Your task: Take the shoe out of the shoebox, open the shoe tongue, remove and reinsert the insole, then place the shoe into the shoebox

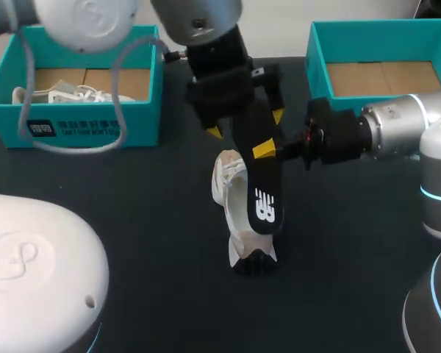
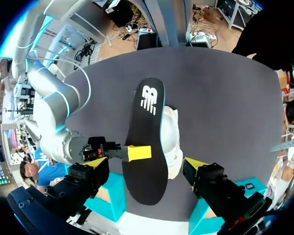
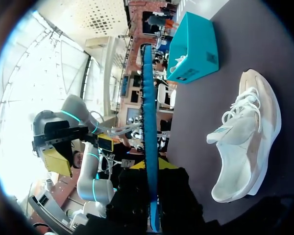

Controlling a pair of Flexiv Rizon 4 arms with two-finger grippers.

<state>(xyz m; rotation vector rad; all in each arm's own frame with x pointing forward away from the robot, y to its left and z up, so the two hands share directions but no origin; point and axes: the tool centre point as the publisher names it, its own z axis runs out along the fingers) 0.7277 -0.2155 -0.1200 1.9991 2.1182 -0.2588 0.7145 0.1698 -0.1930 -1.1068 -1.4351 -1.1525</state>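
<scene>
A white shoe (image 1: 235, 209) stands upright on the dark table (image 1: 132, 191), out of any box. My right gripper (image 1: 268, 151) is shut on a black insole (image 1: 263, 195) and holds it about level, well above the shoe. Straight over both hangs my left gripper (image 1: 246, 123), open and touching nothing. In the left wrist view the insole (image 2: 147, 137) lies below and between the spread fingers of the left gripper (image 2: 146, 166), over the shoe (image 2: 172, 142). In the right wrist view the insole (image 3: 149, 122) shows edge-on in the right gripper (image 3: 152, 169), beside the shoe (image 3: 245, 142).
A teal shoebox (image 1: 73, 110) at the back left holds another white shoe (image 1: 59, 94). A second teal shoebox (image 1: 320, 62), with only cardboard showing inside, stands at the back right. A grey cable (image 1: 117, 110) from my left arm droops over the left box's front.
</scene>
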